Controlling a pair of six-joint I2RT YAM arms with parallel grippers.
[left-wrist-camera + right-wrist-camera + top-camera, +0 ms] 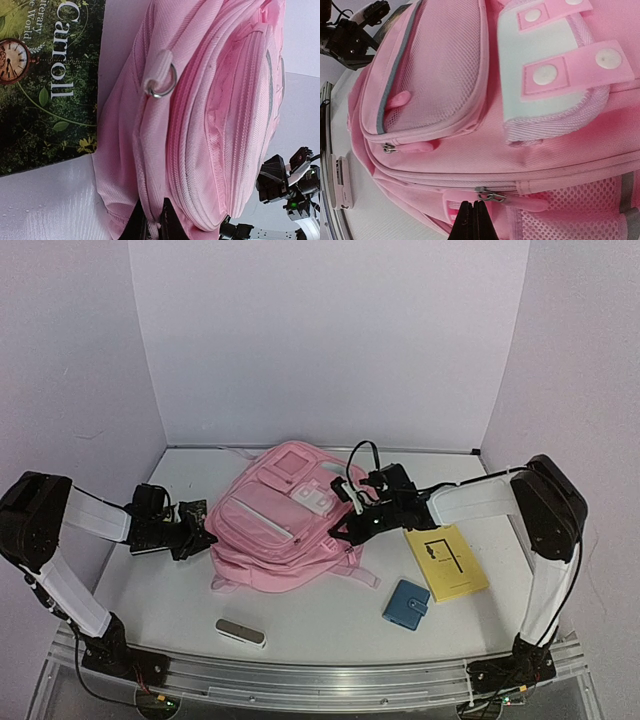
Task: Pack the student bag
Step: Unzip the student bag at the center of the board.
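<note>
The student bag, a soft pink backpack, lies flat in the middle of the table. My left gripper is at its left edge. In the left wrist view its fingers pinch a fold of pink fabric along the bag's side seam. My right gripper is at the bag's right side. In the right wrist view it is shut, tips together just below a metal zip pull on the main zip, with nothing visible between them.
A yellow booklet and a blue wallet lie right of the bag. A small grey case sits near the front edge. A dark green book lies against the bag's left side.
</note>
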